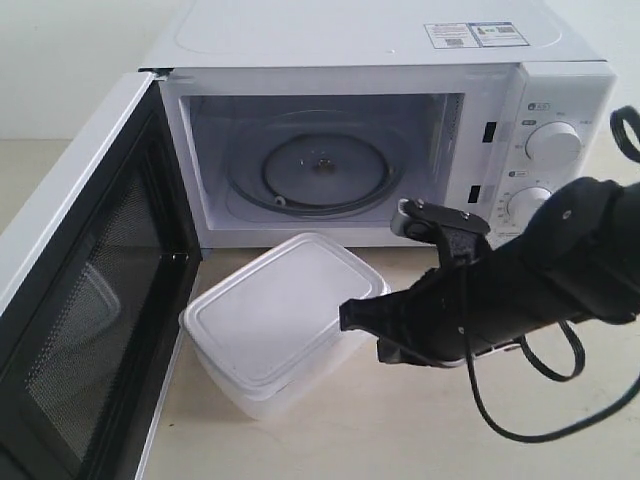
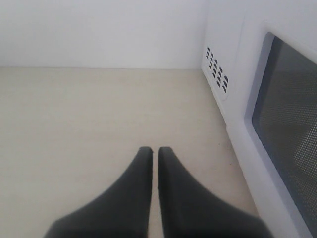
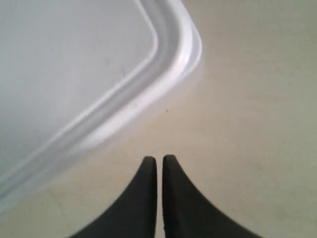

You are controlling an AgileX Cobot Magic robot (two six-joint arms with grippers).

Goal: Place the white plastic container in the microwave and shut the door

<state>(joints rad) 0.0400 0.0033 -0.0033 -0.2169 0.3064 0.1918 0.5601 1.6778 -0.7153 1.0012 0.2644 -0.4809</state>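
right gripper (image 3: 159,159), its black fingers pressed together on nothing, hovers with the rectangular translucent-white lidded plastic container (image 1: 275,310) just ahead of its tips, the boxy white microwave (image 1: 330,40) standing open beyond.

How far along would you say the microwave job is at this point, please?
Done: the door stands open. In hand: the right gripper, shut, is close beside the white plastic container, which sits ungripped on the table outside the microwave. Remaining: placing it inside and closing the door.
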